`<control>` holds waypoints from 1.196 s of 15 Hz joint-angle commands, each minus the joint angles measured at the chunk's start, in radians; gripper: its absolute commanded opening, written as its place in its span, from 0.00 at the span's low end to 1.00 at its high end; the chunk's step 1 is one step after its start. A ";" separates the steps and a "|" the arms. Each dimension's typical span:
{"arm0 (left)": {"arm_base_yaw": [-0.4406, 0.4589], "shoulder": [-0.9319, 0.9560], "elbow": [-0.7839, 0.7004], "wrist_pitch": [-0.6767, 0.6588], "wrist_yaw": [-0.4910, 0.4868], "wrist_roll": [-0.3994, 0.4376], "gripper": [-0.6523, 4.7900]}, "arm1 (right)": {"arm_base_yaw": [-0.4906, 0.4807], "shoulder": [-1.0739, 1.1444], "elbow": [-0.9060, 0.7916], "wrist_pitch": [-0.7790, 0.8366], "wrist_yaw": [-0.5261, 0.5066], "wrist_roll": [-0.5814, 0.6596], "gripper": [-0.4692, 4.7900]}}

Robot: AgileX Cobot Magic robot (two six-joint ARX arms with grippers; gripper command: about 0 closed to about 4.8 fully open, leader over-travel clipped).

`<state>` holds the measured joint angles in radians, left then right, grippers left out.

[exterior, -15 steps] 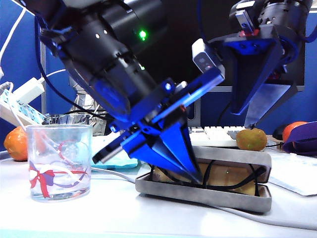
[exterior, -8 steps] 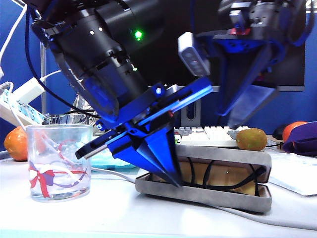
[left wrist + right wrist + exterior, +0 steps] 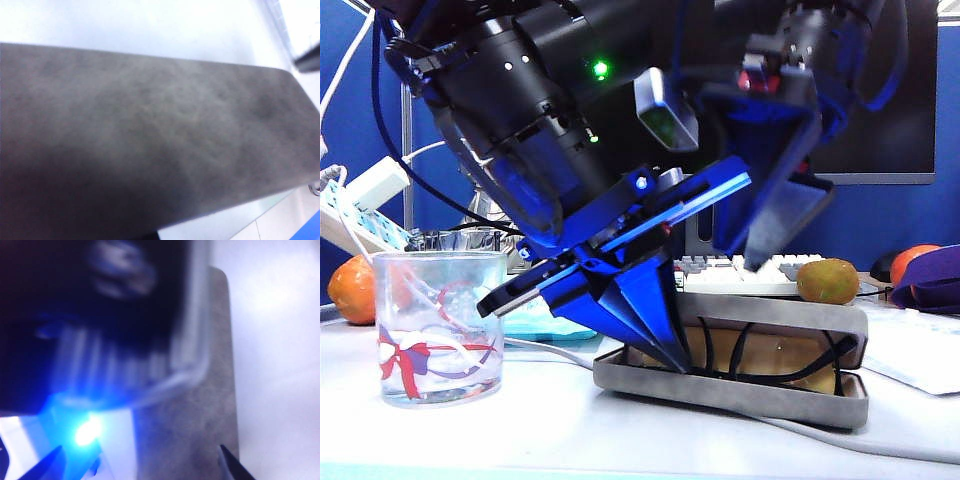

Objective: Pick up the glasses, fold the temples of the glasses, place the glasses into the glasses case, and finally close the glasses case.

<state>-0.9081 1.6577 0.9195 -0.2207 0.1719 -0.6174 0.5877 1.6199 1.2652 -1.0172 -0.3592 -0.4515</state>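
Glasses case sits on the white table, half open: grey lid propped above the base, beige lining visible in the gap. Glasses lie inside the case, black frame and temples showing as thin dark curves against the lining; whether the temples are fully folded can't be told.

Left gripper comes down at a slant from above the case's left end, blue fingers pressed together to a point, tip at the left end of the case opening, right at the base rim. Contact with the glasses can't be confirmed. Left wrist view is nearly filled by the case's grey suede surface, blurred; the gripper's own dark fingertips just show at the bottom edge.

Right gripper hangs above the case, over its middle, well clear of the lid, nothing between the fingers. In the right wrist view the two dark fingertips sit far apart at the frame edge, so the claw is spread. That view is heavily blurred: grey case below, dark body of the other arm with a blue glow across it.

Left of the case: clear tumbler with ribbon print, an orange behind it. Behind the case: white keyboard; a greenish fruit behind the case's right end.
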 commanded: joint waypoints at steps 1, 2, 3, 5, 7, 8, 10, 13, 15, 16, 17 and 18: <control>0.000 -0.002 0.001 0.029 -0.003 0.010 0.11 | 0.002 0.002 -0.068 0.007 -0.002 -0.020 0.83; 0.000 0.000 0.001 0.027 -0.004 0.021 0.11 | 0.002 0.002 -0.091 0.018 0.007 -0.020 0.83; 0.000 0.000 0.001 0.026 -0.004 0.024 0.11 | 0.001 0.002 -0.109 0.029 0.029 -0.020 0.82; 0.000 0.000 0.001 0.028 -0.005 0.034 0.11 | 0.001 0.002 -0.121 0.045 0.051 -0.019 0.82; 0.000 0.000 0.001 0.018 -0.034 0.069 0.11 | 0.000 0.002 -0.121 0.057 0.054 -0.016 0.82; 0.000 0.000 0.001 0.008 -0.033 0.068 0.11 | 0.000 0.000 -0.120 0.053 0.053 0.007 0.82; 0.001 0.000 0.001 -0.025 -0.026 0.056 0.11 | -0.017 -0.024 -0.116 0.046 0.054 0.035 0.82; 0.002 0.000 0.001 -0.063 0.018 0.045 0.11 | -0.051 -0.117 -0.116 0.045 0.055 0.043 0.82; 0.005 0.000 0.001 -0.040 0.072 0.000 0.11 | -0.055 -0.158 -0.120 0.046 0.055 0.035 0.83; 0.005 0.000 0.001 -0.028 0.079 -0.010 0.11 | -0.055 -0.162 -0.126 0.048 0.055 0.035 0.83; 0.006 0.000 0.001 -0.017 0.080 -0.024 0.11 | -0.055 -0.162 -0.149 0.056 0.055 0.027 0.83; 0.006 0.000 0.001 -0.017 0.087 -0.027 0.11 | -0.056 -0.163 -0.181 0.056 0.054 0.015 0.83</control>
<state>-0.9031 1.6611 0.9192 -0.2474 0.2497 -0.6376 0.5323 1.4620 1.0981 -0.9604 -0.3035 -0.4210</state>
